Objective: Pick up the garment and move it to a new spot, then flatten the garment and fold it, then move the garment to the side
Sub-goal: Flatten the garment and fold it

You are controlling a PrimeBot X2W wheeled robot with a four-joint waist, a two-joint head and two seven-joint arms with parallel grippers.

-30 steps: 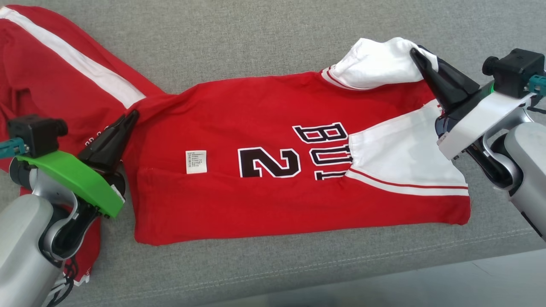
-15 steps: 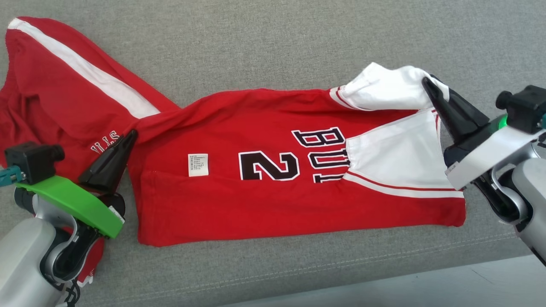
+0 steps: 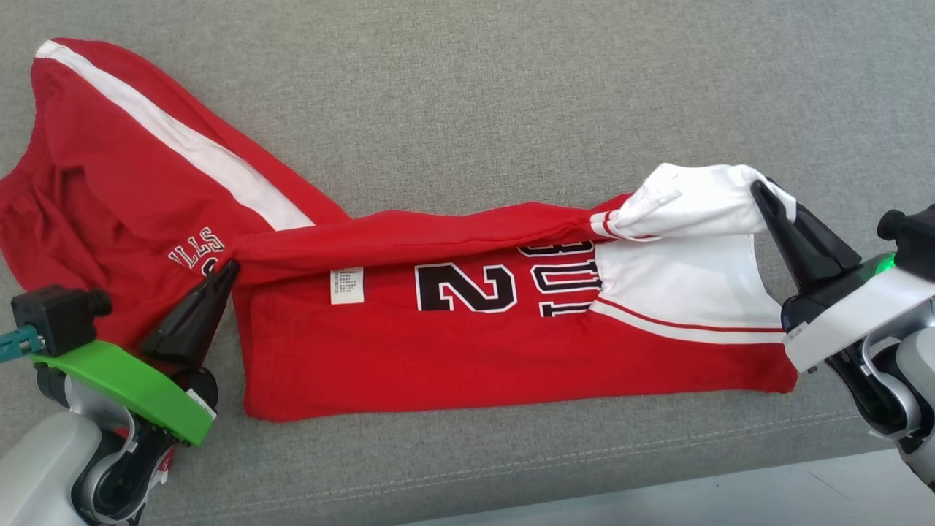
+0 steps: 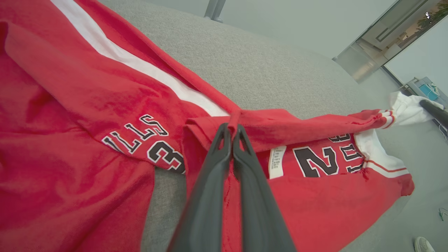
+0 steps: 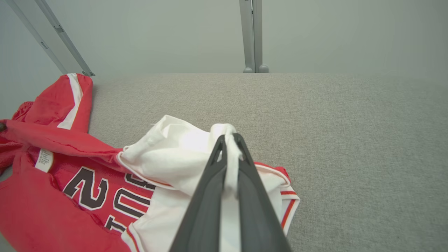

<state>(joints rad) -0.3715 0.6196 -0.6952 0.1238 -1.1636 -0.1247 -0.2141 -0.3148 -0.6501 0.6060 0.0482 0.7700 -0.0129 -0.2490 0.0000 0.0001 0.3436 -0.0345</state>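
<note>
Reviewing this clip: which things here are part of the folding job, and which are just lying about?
Part of the job: the garment, a red jersey; left gripper, shut on it; right gripper, shut on its white sleeve.
Lying about: second red item with white stripe; grey cushion underneath.

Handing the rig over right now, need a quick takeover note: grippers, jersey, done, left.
Left gripper: shut on the jersey's far red edge, hem end.
Right gripper: shut on its white sleeve.
Jersey lies on the grey cushion, far edge lifted over the lettering; a second red garment lies at its hem end.
Looks done: moved, flattened.
Left: finish fold, move aside.
</note>
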